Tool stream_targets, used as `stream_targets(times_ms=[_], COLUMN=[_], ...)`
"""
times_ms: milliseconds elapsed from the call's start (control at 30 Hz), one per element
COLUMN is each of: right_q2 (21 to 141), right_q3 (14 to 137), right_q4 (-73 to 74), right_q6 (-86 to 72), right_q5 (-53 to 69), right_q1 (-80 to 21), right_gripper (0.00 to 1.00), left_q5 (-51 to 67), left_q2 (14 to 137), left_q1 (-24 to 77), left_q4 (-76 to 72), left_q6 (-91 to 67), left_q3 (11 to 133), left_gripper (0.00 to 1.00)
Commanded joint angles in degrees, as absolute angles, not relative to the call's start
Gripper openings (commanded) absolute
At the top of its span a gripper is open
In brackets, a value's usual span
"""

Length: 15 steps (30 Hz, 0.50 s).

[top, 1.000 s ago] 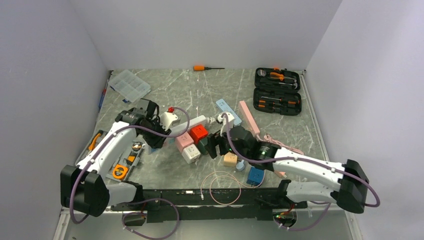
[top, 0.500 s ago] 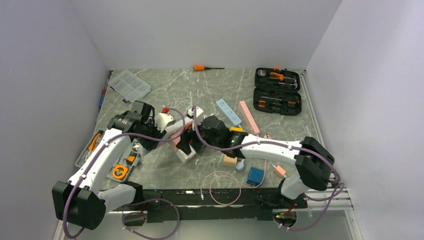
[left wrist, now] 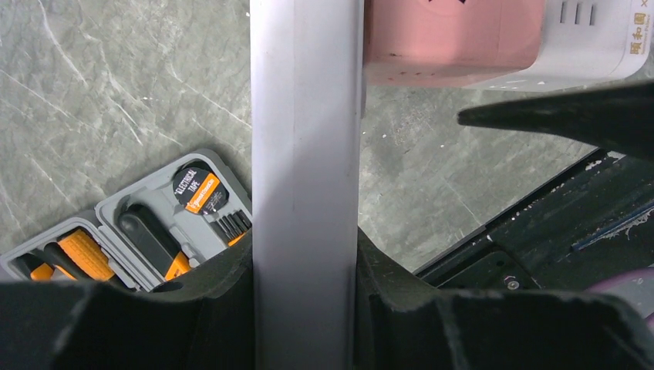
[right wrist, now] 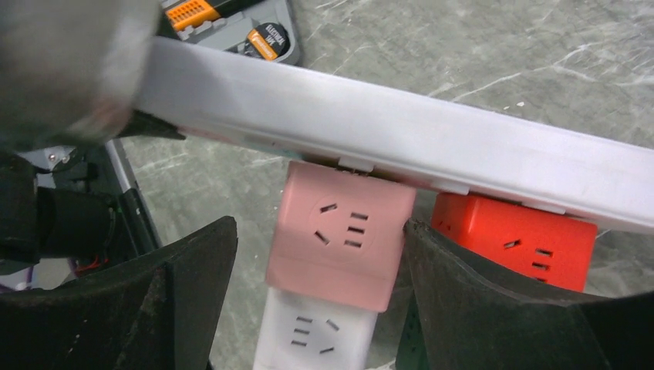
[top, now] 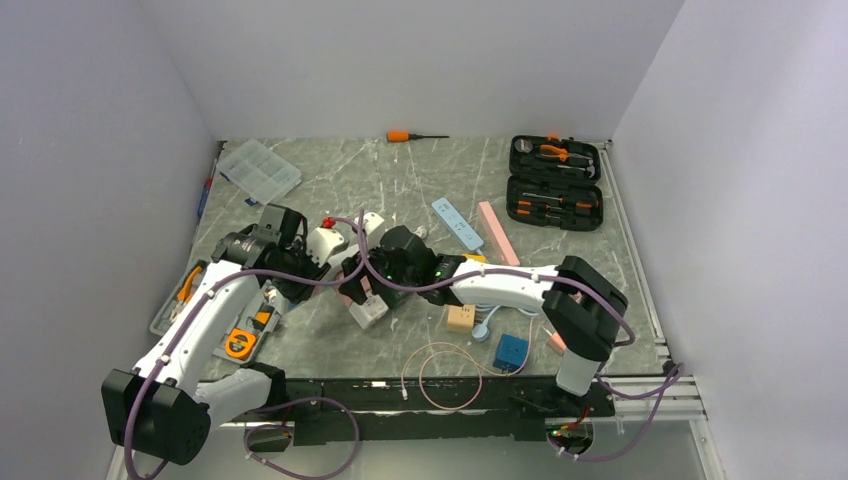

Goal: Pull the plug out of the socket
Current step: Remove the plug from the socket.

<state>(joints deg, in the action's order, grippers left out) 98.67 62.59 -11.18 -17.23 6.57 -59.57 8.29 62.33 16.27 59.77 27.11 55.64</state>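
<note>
My left gripper is shut on a long white power strip, which also shows in the right wrist view. A pink cube plug sits in the strip, with a white cube stacked on its outer end and a red cube plug beside it. My right gripper is open and straddles the pink and white cubes. Its right finger stands against the pink cube and its left finger stands apart. In the top view both grippers meet at the table's centre left, and the white cube shows there.
A grey tool case lies at the left edge, and a clear organizer box at the back left. A black tool kit, an orange screwdriver, blue and pink strips, a tan cube, a blue cube and a cable coil lie around.
My right arm has swung left from the table's middle to the power strip and now straddles the pink plug. My left gripper has shifted slightly left with the strip.
</note>
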Motion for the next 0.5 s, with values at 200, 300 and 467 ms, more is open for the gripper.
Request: stream_targets(times_ms=[200,300,467], right_q2=[104.5,105.3,108.3], right_q3=[67.2,67.6,70.0], right_q4=[-13.2,-13.4,-12.1], right_q6=[-16.4,-16.6,-17.0], right_q5=[7.1,6.9,7.3], right_q1=[-59.3,-59.2,-59.3], right_gripper=[0.8,0.78,0.64], left_q5=[14.9,14.6,14.3], left_q2=[59.4,59.6,59.9], left_q1=[15.0,14.7,13.7], left_q4=[52.8,52.1,51.7], left_q6=[24.4,23.8,22.8], left_q3=[59.2,59.1,60.0], left_gripper=[0.0,0.0,0.0])
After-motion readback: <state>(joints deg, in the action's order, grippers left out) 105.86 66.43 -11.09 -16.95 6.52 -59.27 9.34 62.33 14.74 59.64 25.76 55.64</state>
